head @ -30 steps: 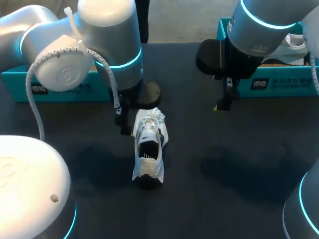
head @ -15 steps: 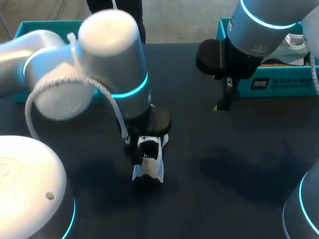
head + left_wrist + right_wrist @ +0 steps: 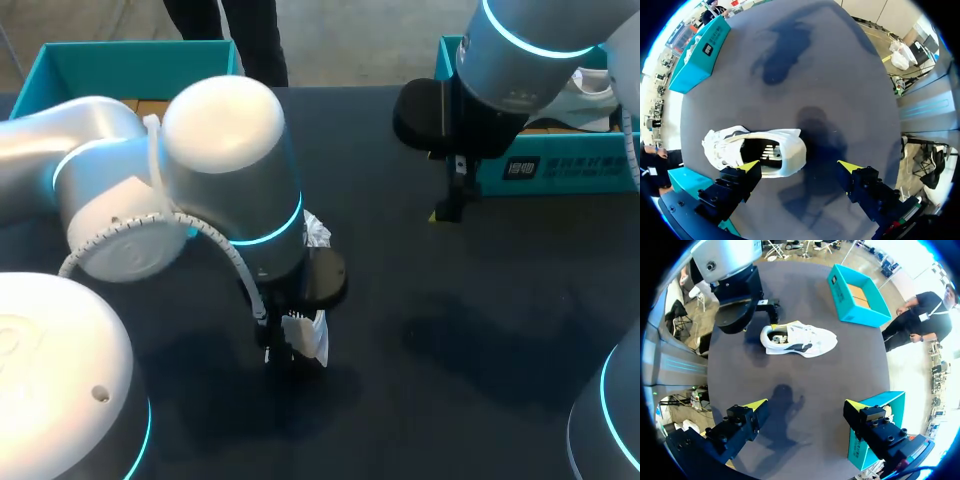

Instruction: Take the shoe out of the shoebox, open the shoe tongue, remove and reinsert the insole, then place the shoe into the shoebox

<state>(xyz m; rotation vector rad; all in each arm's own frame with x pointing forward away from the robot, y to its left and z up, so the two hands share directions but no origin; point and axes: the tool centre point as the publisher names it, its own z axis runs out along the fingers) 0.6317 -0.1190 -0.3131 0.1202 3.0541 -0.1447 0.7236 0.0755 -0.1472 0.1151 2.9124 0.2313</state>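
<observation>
Head and wrist views, read from left to right, every position given relative to the shoe [image 3: 760,152].

(a) Left shoebox [image 3: 130,60]: a teal box, open at the top, standing beyond the shoe and to its left, at the far edge of the dark table [image 3: 450,330].

(b) Left arm [image 3: 200,180]: it enters from the left and covers most of the shoe in the head view. The left gripper [image 3: 799,166] hangs directly over the shoe's heel end, fingers spread wide. The heel lies between them. One yellow tip sits right at the shoe's side, though contact cannot be confirmed, and the other stands clear of the shoe over bare table.

(c) Shoe: white with dark panels, resting upright on its sole on the table, outside both boxes. The heel points toward the robot and the toe away. Its mouth faces up and shows a dark interior with pale marks.

(d) Right gripper [image 3: 806,405]: to the right of the shoe and beyond it, well apart, fingers spread with only table between them.

(e) Right shoebox [image 3: 560,165]: teal, farther right of the shoe than the right gripper, holding a second white shoe [image 3: 590,95].
</observation>
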